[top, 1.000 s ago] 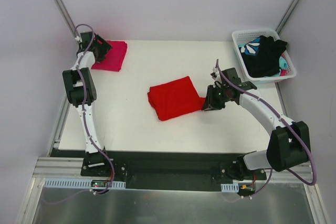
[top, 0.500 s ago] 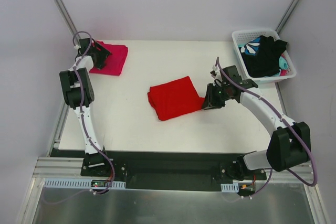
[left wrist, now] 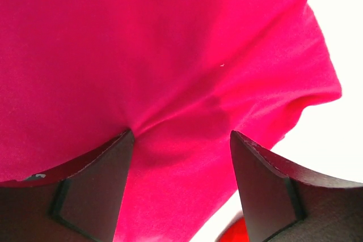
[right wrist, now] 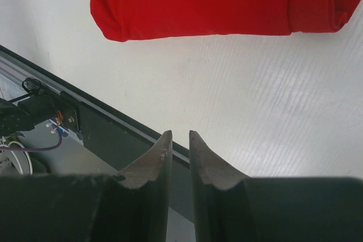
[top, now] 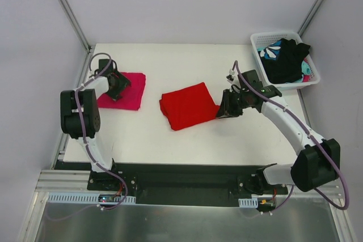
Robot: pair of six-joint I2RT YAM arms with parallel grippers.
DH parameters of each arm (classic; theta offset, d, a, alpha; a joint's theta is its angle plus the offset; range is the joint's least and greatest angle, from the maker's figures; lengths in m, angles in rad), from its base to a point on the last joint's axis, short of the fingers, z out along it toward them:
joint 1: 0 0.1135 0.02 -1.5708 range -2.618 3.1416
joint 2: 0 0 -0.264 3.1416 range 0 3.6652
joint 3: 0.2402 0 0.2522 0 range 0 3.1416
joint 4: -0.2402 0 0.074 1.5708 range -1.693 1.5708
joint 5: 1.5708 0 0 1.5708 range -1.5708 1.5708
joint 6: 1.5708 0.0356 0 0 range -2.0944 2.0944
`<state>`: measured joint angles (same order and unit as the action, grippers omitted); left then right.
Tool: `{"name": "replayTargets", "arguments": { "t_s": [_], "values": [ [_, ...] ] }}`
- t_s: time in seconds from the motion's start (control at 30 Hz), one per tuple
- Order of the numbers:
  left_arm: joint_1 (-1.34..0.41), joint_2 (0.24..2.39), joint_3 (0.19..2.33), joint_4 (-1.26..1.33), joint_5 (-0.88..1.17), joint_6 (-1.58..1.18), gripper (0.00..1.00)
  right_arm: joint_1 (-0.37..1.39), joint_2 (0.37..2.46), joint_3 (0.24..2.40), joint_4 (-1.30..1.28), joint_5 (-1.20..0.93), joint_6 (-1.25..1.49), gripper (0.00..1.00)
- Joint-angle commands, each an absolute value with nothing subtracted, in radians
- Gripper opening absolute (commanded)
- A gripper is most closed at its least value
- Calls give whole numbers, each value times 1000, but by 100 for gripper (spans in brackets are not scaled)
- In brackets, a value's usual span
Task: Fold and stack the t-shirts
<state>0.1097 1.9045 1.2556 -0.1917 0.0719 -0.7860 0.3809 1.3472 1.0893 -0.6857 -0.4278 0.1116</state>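
since the earlier frame the left gripper [top: 117,83] has come from the upper left corner of the table [top: 170,60] down to the middle left, and the magenta-pink t-shirt [top: 129,92] has come with it. the right gripper [top: 223,110] has barely shifted.

in the left wrist view the left fingers [left wrist: 96,179] stand wide apart, with pink cloth lying flat beneath them. wrinkles run out from the inner tip of the left one, so it reads as pressing on the folded shirt and sliding it along. that shirt lies flat on the table at middle left, well apart from the red one.

the right gripper's fingers [right wrist: 159,157] are nearly together, with only a thin slit between them and nothing in it. it hangs over bare table just beside the right edge of the red t-shirt [top: 187,106], which lies folded at the centre of the frame.

at the upper right, a white basket [top: 258,41] holds a black garment [top: 289,60] and a teal-and-white garment [top: 272,50].
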Motion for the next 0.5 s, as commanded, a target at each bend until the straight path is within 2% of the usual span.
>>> {"name": "replayTargets", "arguments": {
  "t_s": [0.0,0.23,0.47],
  "values": [
    [12,1735,1070,-261,-29,-868,69,396,1258,1135,-753,-436,126,21],
    [-188,1576,847,-215,-104,-998,69,396,1189,1109,-784,-422,123,21],
    [-328,1594,825,-212,-132,-1092,69,403,1109,1046,-795,-402,140,22]
  ]
}}
